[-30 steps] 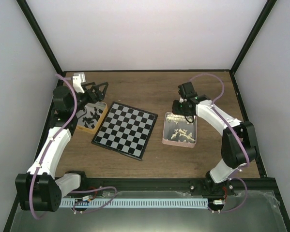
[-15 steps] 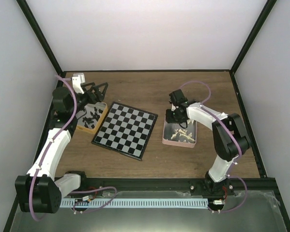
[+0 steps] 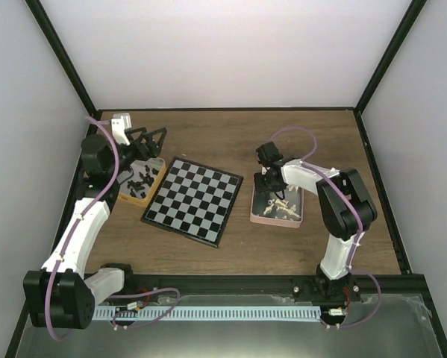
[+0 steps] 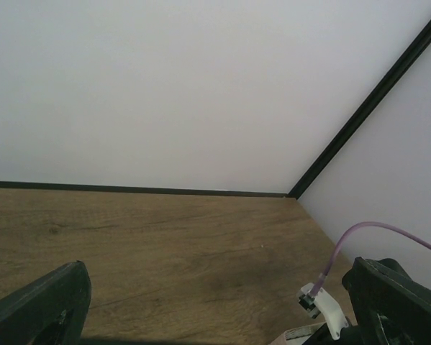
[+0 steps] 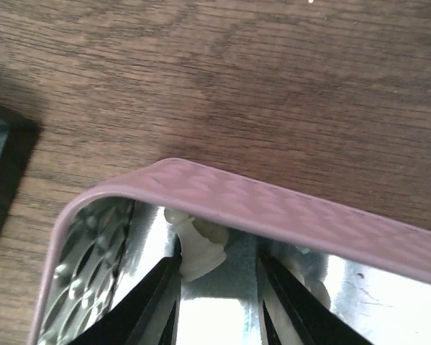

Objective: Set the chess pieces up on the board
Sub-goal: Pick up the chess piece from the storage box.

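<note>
Tin [image 5: 273, 208] w/ pink rim holds the white pieces [image 3: 279, 207]. R fingers [image 5: 147, 309] sit half apart round one piece [image 5: 198, 253] in its corner; can't tell if pinched. Squeeze softly, lift straight up, carry to the bare board [image 3: 193, 200]. L fingers [image 4: 50, 302] spread wide.

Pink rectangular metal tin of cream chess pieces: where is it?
Top view: the pink tin sits right of the black-and-grey chessboard, with the right gripper at its far-left corner.
</note>
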Robot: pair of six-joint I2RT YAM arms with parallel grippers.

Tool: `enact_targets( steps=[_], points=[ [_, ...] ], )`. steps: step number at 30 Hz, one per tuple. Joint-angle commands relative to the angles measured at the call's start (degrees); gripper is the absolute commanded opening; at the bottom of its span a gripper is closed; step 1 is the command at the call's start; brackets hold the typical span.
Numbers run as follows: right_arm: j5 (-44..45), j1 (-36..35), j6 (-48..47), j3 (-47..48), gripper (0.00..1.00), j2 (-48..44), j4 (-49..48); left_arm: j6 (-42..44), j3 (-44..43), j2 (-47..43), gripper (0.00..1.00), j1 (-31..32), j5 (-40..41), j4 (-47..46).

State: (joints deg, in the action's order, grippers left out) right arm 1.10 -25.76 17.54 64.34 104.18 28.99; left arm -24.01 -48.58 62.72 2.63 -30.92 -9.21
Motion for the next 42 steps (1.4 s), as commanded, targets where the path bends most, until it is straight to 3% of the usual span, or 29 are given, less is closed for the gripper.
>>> enact_targets(
  steps=[1, 19, 26, 33, 38, 42],
  points=[
    [3.02, -0.61, -2.48, 1.34, 0.3, 1.38, -0.41, 0.98, 0.11, 0.17, 1.0, -0.17, 0.2, -0.91],
    [3.56, -0.9, -6.21, 1.02, 0.3, 2.53, -4.22, 1.25, 0.16, 0.3, 1.0, -0.16, 0.46, -0.65],
    [2.91, -2.86, -6.43, -0.38, 0.2, 1.45, -3.4, 1.34, 0.43, -0.14, 1.0, -0.17, 0.5, -0.46],
    [5.11, -2.98, -5.25, -1.85, 0.22, 1.09, -3.5, 1.23, 0.52, -0.49, 1.0, -0.17, 0.34, -0.41],
    [5.65, -3.07, -5.0, -1.69, 0.14, 0.69, -3.71, 0.71, 0.59, -0.67, 1.0, -0.17, 0.88, -0.31],
    [6.72, -3.07, -3.68, -3.27, 0.13, -3.04, -5.8, -0.26, 0.68, -0.52, 1.0, -0.17, 0.97, -0.56]
  ],
)
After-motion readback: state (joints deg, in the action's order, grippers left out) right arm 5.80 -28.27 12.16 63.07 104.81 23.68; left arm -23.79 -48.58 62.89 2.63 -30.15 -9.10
